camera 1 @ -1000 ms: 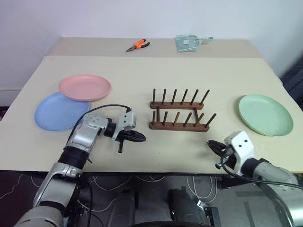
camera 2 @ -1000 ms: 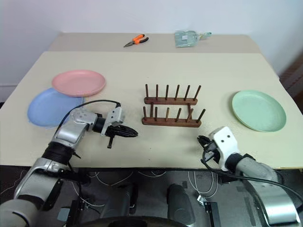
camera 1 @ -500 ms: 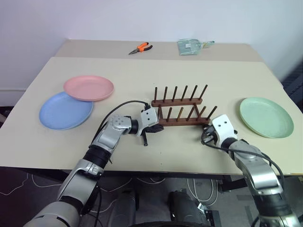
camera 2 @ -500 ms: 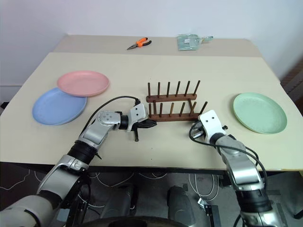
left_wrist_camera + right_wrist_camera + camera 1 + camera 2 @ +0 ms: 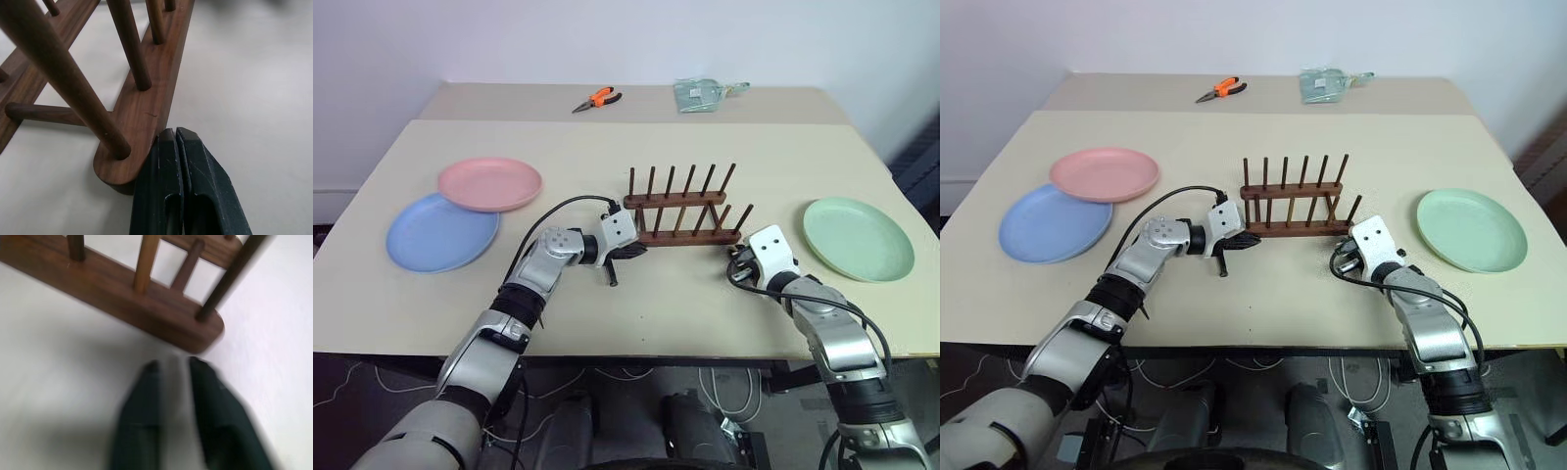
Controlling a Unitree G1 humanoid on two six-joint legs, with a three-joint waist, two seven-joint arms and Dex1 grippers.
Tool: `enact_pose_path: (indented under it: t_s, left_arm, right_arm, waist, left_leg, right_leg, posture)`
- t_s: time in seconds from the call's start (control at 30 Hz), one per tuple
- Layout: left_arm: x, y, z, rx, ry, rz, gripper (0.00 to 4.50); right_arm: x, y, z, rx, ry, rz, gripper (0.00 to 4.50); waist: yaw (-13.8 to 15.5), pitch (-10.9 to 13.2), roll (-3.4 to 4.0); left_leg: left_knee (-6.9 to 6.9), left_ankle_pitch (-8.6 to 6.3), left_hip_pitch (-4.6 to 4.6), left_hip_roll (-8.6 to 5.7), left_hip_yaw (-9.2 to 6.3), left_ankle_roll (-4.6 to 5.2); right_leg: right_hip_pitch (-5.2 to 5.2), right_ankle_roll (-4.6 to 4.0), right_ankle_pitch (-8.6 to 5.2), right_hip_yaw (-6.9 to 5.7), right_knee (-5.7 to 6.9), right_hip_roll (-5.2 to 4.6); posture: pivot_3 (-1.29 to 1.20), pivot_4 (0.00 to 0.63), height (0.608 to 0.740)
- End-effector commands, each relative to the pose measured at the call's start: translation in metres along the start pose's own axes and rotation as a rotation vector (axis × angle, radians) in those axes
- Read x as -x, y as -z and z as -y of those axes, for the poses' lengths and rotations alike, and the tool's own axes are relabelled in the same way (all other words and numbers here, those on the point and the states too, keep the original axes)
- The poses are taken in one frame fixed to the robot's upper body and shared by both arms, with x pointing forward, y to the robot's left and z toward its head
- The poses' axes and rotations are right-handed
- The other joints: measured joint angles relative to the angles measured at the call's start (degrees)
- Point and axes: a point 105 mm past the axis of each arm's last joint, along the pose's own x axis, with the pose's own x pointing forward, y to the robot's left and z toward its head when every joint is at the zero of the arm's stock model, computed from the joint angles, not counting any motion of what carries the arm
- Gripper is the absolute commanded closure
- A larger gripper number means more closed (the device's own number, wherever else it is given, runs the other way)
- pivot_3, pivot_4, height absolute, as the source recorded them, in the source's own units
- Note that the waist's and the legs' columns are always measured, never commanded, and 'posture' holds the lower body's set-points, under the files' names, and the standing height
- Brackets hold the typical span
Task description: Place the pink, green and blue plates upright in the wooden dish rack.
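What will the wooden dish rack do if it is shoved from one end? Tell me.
The wooden dish rack probably slides as one stiff piece: its two base bars lie flat on the table. It looks light, so it may swivel. Tipping seems unlikely, since it sits low.

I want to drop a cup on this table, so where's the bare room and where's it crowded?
Bare tabletop lies between the pink plate and the wooden dish rack, and behind the rack toward the pliers. It's crowded at the rack's near ends, where the left gripper and right gripper sit.

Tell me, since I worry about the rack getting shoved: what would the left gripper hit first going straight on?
Probably the wooden dish rack: the shut left gripper already sits at its near bar's rounded end.
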Motion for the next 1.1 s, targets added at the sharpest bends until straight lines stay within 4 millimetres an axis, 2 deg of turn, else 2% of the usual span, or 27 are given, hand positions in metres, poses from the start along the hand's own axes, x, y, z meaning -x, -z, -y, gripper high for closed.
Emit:
enact_pose_path:
  t_s: [0.03, 0.1, 0.13, 0.17, 0.2, 0.27, 0.3, 0.37, 0.43, 0.57, 0.63, 0.7, 0.77, 0.9, 1.1]
  left_arm:
    - [0.026, 0.027, 0.001, 0.104, 0.004, -0.064, 4.24]
    - [0.046, 0.017, -0.003, 0.147, -0.002, 0.01, 3.6]
    - [0.06, 0.007, -0.018, 0.181, -0.081, 0.075, 3.16]
    - [0.07, 0.0, -0.028, 0.204, -0.138, 0.118, 2.63]
    - [0.085, -0.01, -0.05, 0.252, -0.257, 0.178, 2.12]
    - [0.105, -0.02, -0.075, 0.312, -0.403, 0.246, 1.11]
    - [0.122, -0.024, -0.096, 0.349, -0.54, 0.284, 0.66]
    - [0.157, -0.032, -0.126, 0.407, -0.778, 0.352, 0.66]
    - [0.182, -0.03, -0.141, 0.49, -0.936, 0.403, 0.66]
    - [0.229, -0.009, -0.155, 0.756, -1.185, 0.508, 0.66]
    - [0.242, 0.004, -0.154, 0.896, -1.232, 0.558, 0.66]
    - [0.25, 0.025, -0.148, 1.017, -1.279, 0.523, 0.66]
    - [0.262, 0.04, -0.139, 1.131, -1.327, 0.591, 0.66]
    - [0.269, 0.049, -0.128, 1.216, -1.349, 0.661, 0.66]
    - [0.262, 0.066, -0.121, 1.333, -1.339, 0.638, 0.66]
  right_arm:
    - [0.017, -0.027, -0.007, 0.027, -0.061, 0.101, 1.69]
    - [0.03, -0.038, -0.019, 0.045, -0.125, 0.142, 0.62]
    - [0.036, -0.042, -0.024, 0.061, -0.149, 0.154, 0.12]
    - [0.041, -0.043, -0.027, 0.071, -0.161, 0.158, 0.0]
    - [0.044, -0.044, -0.029, 0.084, -0.173, 0.157, 0.0]
    - [0.048, -0.044, -0.033, 0.097, -0.185, 0.153, 0.0]
    - [0.049, -0.044, -0.034, 0.098, -0.191, 0.153, 0.0]
    - [0.048, -0.045, -0.038, 0.095, -0.201, 0.158, 0.0]
    - [0.046, -0.045, -0.04, 0.093, -0.207, 0.162, 0.0]
    - [0.042, -0.045, -0.042, 0.094, -0.216, 0.161, 0.0]
    - [0.041, -0.045, -0.043, 0.096, -0.222, 0.159, 0.0]
    - [0.041, -0.044, -0.043, 0.098, -0.229, 0.157, 0.0]
    - [0.039, -0.041, -0.043, 0.104, -0.235, 0.144, 0.0]
    - [0.037, -0.036, -0.044, 0.117, -0.244, 0.129, 0.0]
    - [0.034, -0.036, -0.044, 0.129, -0.242, 0.129, 0.0]
  waist:
    - [-0.52, 0.0, 0.0]
    - [-1.4, 0.01, 0.02]
    - [-1.51, 0.02, 0.04]
    - [-1.44, 0.06, 0.04]
    - [-1.26, 0.1, 0.02]
    - [-0.95, 0.18, -0.11]
    - [-0.59, 0.2, -0.13]
    - [0.07, 0.3, -0.3]
    - [0.3, 0.31, -0.32]
    - [0.29, 0.31, -0.33]
    - [0.27, 0.33, -0.37]
    - [0.28, 0.35, -0.4]
    - [0.28, 0.35, -0.4]
    - [0.44, 0.39, -0.49]
    - [0.44, 0.46, -0.64]
  left_leg:
    - [-0.01, 0.0, 0.01, 0.02, 0.01, 0.0]
    - [-0.1, 0.0, 0.0, 0.06, 0.0, 0.0]
    - [-0.17, 0.0, -0.01, 0.09, 0.01, 0.0]
    - [-0.18, 0.0, -0.01, 0.13, 0.01, 0.0]
    - [-0.17, 0.0, -0.05, 0.16, 0.0, 0.0]
    - [-0.07, 0.0, -0.11, 0.17, -0.03, 0.0]
    - [-0.04, 0.0, -0.13, 0.17, -0.03, 0.0]
    - [-0.01, 0.0, -0.13, 0.16, -0.01, 0.0]
    - [-0.02, 0.0, -0.13, 0.15, -0.01, -0.01]
    - [-0.12, -0.01, -0.13, 0.1, 0.02, -0.02]
    - [-0.13, -0.01, -0.13, 0.1, 0.01, -0.02]
    - [-0.11, -0.01, -0.13, 0.1, -0.01, -0.02]
    - [-0.11, -0.01, -0.13, 0.09, 0.0, -0.02]
    - [-0.1, -0.01, -0.12, 0.09, 0.0, -0.04]
    - [-0.08, 0.01, -0.12, 0.05, -0.02, -0.08]
  right_leg:
    - [-0.04, 0.0, 0.0, 0.01, 0.04, 0.02]
    - [-0.14, 0.0, -0.01, 0.02, 0.13, 0.06]
    - [-0.21, 0.01, 0.0, 0.03, 0.18, 0.08]
    - [-0.23, 0.02, 0.0, 0.03, 0.2, 0.12]
    - [-0.29, 0.02, 0.0, 0.01, 0.23, 0.13]
    - [-0.31, 0.03, 0.0, -0.04, 0.26, 0.13]
    - [-0.3, 0.03, 0.0, -0.04, 0.25, 0.12]
    - [-0.26, 0.03, -0.01, -0.04, 0.19, 0.09]
    - [-0.24, 0.19, 0.08, -0.04, 0.11, 0.09]
    - [-0.23, 0.31, 0.09, -0.04, 0.04, 0.04]
    - [-0.25, 0.32, 0.09, -0.05, 0.07, 0.04]
    - [-0.26, 0.32, 0.09, -0.07, 0.12, 0.05]
    - [-0.25, 0.32, 0.09, -0.07, 0.11, 0.05]
    - [-0.24, 0.31, 0.1, -0.07, 0.11, 0.03]
    - [-0.19, 0.27, 0.1, -0.1, 0.06, 0.0]
  posture:
    - [0.0, 0.15, 0.732]
    - [0.0, 0.15, 0.732]
    - [0.0, 0.15, 0.732]
    - [0.0, 0.15, 0.732]
    - [0.0, 0.15, 0.732]
    - [0.0, 0.15, 0.732]
    - [0.0, 0.15, 0.732]
    - [0.0, 0.15, 0.732]
    - [0.0, 0.15, 0.732]
    - [0.0, 0.15, 0.732]
    - [0.0, 0.15, 0.732]
    - [0.0, 0.15, 0.732]
    - [0.0, 0.15, 0.732]
    - [0.0, 0.15, 0.732]
    - [0.0, 0.15, 0.732]
